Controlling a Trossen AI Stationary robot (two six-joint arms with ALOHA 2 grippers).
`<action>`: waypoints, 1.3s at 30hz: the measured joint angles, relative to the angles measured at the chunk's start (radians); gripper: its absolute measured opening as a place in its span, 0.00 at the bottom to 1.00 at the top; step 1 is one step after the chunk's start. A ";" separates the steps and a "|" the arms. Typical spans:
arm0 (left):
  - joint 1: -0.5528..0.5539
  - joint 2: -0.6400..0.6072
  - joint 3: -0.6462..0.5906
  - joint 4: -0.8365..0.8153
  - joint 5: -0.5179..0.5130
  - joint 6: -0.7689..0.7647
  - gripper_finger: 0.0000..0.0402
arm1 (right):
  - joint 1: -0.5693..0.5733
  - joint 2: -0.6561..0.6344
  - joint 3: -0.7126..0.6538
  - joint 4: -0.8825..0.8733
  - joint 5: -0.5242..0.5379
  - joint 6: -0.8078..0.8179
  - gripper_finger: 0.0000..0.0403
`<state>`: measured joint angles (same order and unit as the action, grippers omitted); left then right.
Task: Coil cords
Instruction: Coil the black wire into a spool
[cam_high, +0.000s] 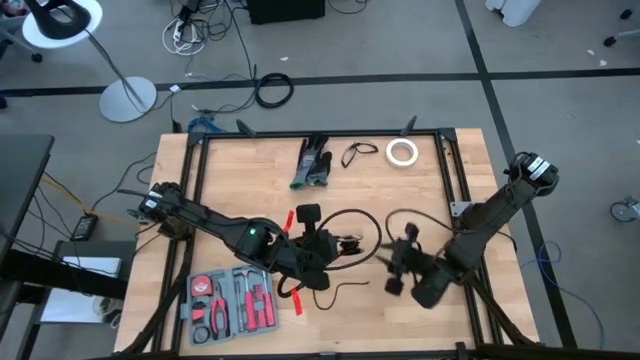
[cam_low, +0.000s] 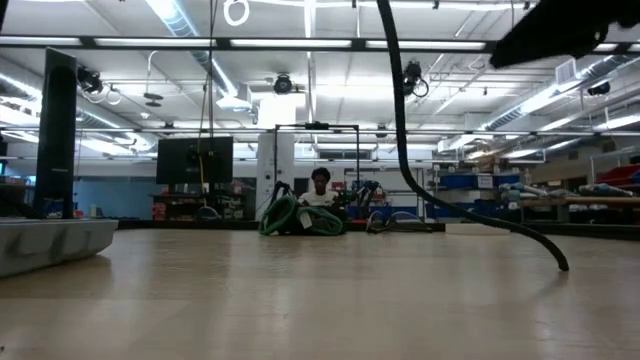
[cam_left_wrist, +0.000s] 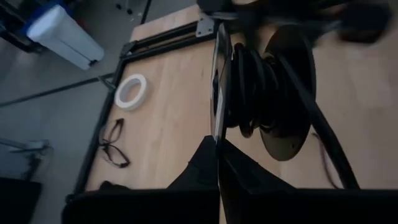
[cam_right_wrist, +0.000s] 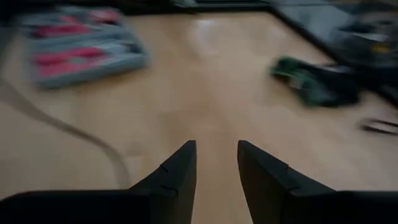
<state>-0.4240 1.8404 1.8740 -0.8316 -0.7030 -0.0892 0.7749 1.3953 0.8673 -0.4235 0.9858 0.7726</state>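
A small round reel (cam_left_wrist: 267, 93) wound with thin black cord shows close up in the left wrist view. My left gripper (cam_high: 318, 250) is near the table's middle, shut on the reel. Loose cord (cam_high: 370, 235) arcs over the table between the two grippers, and a tail (cam_high: 345, 290) lies toward the near edge. In the low view the cord (cam_low: 400, 130) hangs from above, and its end (cam_low: 560, 262) rests on the table. My right gripper (cam_high: 400, 265) is right of the reel, open and empty, with a stretch of cord (cam_right_wrist: 68, 127) lying beside it. My left gripper pinches the thin rim of one reel flange (cam_left_wrist: 216, 134) between its two fingers, which come at the flange edge-on. The wound cord (cam_left_wrist: 249, 81) sits just beyond the fingertips. The cord runs off the reel slack toward the table.
A grey tool kit with red handles (cam_high: 232, 300) lies near the front left. Green gloves (cam_high: 312, 165), glasses (cam_high: 358, 153) and a white tape roll (cam_high: 402, 152) lie along the far edge. Black frame rails (cam_high: 195, 180) border the tabletop.
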 joint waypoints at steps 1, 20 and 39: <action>0.000 0.000 0.000 0.005 -0.009 0.007 0.00 | 0.015 0.000 0.000 0.045 -0.018 -0.036 0.28; -0.001 0.000 0.000 0.108 -0.098 0.061 0.00 | 0.026 0.258 0.000 0.711 -0.253 -0.426 0.30; -0.003 0.000 0.001 0.147 -0.101 0.057 0.00 | -0.022 0.338 0.000 0.827 -0.227 -0.583 0.32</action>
<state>-0.4267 1.8408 1.8748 -0.6846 -0.8040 -0.0326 0.7528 1.7336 0.8673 0.4032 0.7587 0.1900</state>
